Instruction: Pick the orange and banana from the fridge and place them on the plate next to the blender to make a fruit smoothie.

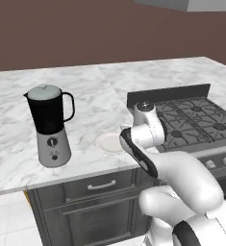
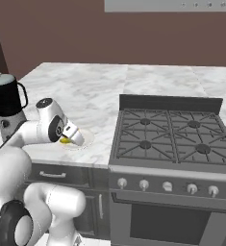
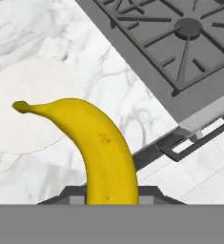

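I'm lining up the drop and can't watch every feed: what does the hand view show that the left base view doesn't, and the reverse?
Hand view alone: the banana held in the shut hand, its tip reaching over the plate, and the stove's front edge seen from close above.

Left base view alone: the blender standing left of the plate, the counter spread around both, and the arm bent over the plate's right side.

Both: the white plate, bare with no orange on it, the marble counter and the stove.
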Tool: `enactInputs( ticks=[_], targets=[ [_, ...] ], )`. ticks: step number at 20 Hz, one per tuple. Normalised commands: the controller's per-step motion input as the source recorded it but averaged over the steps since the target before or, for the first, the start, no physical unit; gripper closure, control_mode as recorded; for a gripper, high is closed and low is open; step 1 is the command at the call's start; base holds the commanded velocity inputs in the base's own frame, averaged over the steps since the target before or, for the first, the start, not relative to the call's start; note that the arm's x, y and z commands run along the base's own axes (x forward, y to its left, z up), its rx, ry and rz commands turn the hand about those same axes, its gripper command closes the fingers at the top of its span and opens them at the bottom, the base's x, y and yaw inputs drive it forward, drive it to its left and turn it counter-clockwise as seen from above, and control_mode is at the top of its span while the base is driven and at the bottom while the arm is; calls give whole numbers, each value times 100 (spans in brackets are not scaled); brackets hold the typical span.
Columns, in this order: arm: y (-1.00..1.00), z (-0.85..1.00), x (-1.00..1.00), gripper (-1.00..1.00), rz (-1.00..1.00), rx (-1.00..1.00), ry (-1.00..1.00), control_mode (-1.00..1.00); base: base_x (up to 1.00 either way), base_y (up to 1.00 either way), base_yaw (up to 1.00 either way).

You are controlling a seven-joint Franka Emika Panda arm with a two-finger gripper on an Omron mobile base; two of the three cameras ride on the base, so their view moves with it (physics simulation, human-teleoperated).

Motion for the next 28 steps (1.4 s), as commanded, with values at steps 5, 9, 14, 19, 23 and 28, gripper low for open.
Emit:
enactInputs(
  ticks=[5,9,14,19,23,28],
  targets=[
    [4,-50,46,100,5,0,1,-100,0,0,0],
    [13,-48,39,100,4,0,1,-100,0,0,0],
    [45,-25,47,100,0,-3,10,-100,0,0,0],
    [37,-18,48,100,0,-4,15,-100,0,0,0],
    [8,-20,42,100,5,-1,10,-100,0,0,0],
    [0,-33,34,100,9,0,4,-100,0,0,0]
  ],
)
